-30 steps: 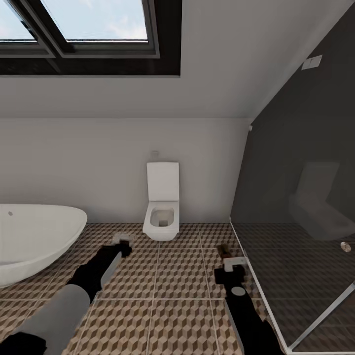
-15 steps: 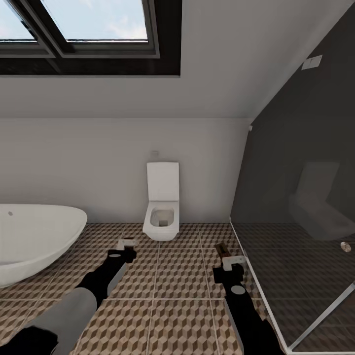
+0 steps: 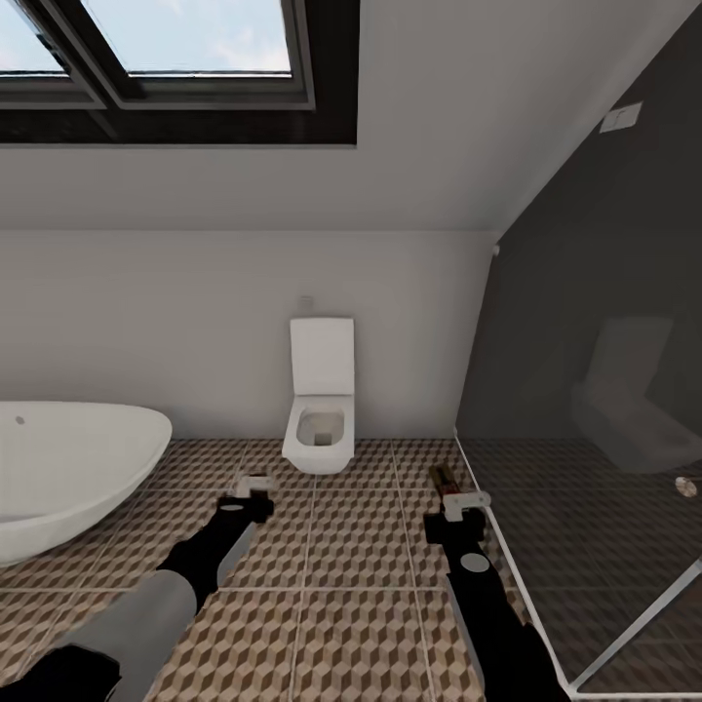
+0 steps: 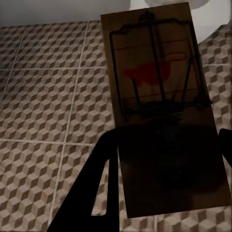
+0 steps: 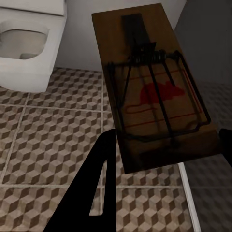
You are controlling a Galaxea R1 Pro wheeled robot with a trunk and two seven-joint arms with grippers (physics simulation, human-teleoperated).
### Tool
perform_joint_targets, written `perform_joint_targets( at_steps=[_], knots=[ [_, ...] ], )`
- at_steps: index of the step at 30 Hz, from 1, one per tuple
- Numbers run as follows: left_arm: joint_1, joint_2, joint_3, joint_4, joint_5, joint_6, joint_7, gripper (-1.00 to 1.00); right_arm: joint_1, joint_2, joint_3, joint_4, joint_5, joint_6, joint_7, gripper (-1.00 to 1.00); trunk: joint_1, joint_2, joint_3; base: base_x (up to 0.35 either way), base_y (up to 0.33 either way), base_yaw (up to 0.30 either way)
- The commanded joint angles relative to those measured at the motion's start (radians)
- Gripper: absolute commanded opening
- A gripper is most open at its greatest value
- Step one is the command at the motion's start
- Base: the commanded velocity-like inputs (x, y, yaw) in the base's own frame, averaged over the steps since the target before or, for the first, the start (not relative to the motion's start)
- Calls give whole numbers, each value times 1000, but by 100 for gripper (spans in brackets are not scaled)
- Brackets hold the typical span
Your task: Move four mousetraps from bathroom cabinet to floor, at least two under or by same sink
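Tiled bathroom floor [image 3: 351, 546] open ahead, left pincer [image 3: 255, 485] and right pincer [image 3: 458, 500] each clamping a mousetrap [image 4: 162, 96].

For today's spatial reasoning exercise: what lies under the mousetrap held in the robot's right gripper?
Under the mousetrap in the right gripper lies cube-patterned bathroom floor, with the toilet beyond. The tiles directly beneath the board are covered by it.

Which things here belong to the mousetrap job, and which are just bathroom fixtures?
Job:
left gripper, with mousetrap
right gripper, with second mousetrap
bathroom floor

Fixtures:
toilet
bathtub
glass shower screen
skylight
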Motion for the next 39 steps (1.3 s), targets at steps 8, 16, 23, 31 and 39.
perform_joint_targets(
  at_steps=[8,16,23,31,39],
  knots=[
    [-1,-10,-9,17,8,3,11,-100,-1,1,0,0,8,7,1,-100,31,-59,-40,0,0,0],
    [-1,-10,-9,35,8,-2,6,-100,-1,1,0,3,8,7,2,-100,62,-115,-78,0,0,0],
    [-1,-10,-9,42,8,-5,4,-100,-1,2,1,7,8,7,2,-100,89,-164,-111,0,0,0],
    [0,-9,-9,107,8,-138,4,-100,-1,2,1,29,8,6,4,-100,119,-220,-149,0,0,0],
    [1,-10,-9,119,8,-161,4,-100,-1,2,1,31,8,6,5,-100,150,-276,-187,0,0,0]
  ],
)
